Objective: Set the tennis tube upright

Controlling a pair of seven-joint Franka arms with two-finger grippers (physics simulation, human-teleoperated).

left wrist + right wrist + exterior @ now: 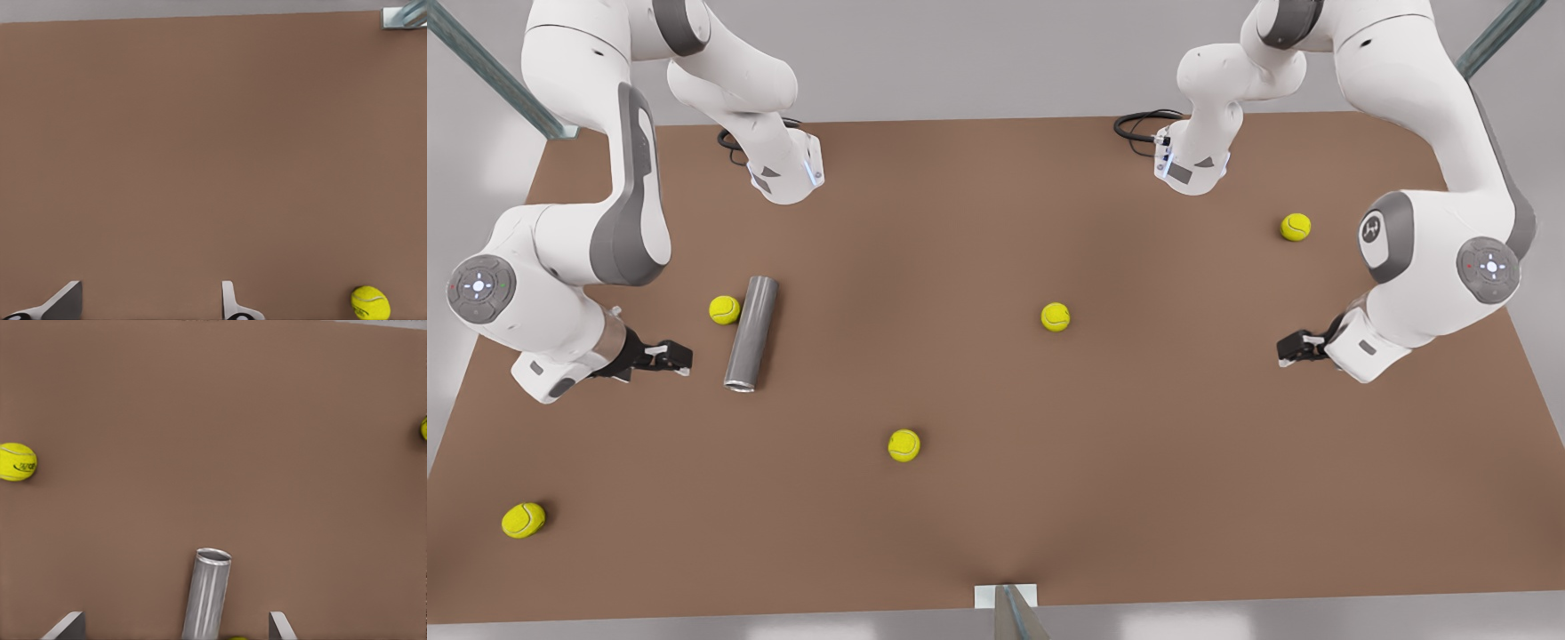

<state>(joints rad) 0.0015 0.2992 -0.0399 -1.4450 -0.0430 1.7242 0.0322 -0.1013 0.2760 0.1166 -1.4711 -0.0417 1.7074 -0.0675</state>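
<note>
Tennis tube [751, 333] flat on table [996, 498] just beside right tool [679, 357] — fingers spread, nothing held; its wrist view reveals tube's open rim. Left tool [1288, 347] released, well apart.

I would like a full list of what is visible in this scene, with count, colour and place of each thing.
tennis tube: 1, dark grey, lying on its side at the front view's left
tennis balls: 5, yellow; beside the tube, centre, near middle, far right, near left corner
table: 1, brown, under everything
right hand: 1, black, open, beside the tube
left hand: 1, black, open, waiting at the front view's right
</note>
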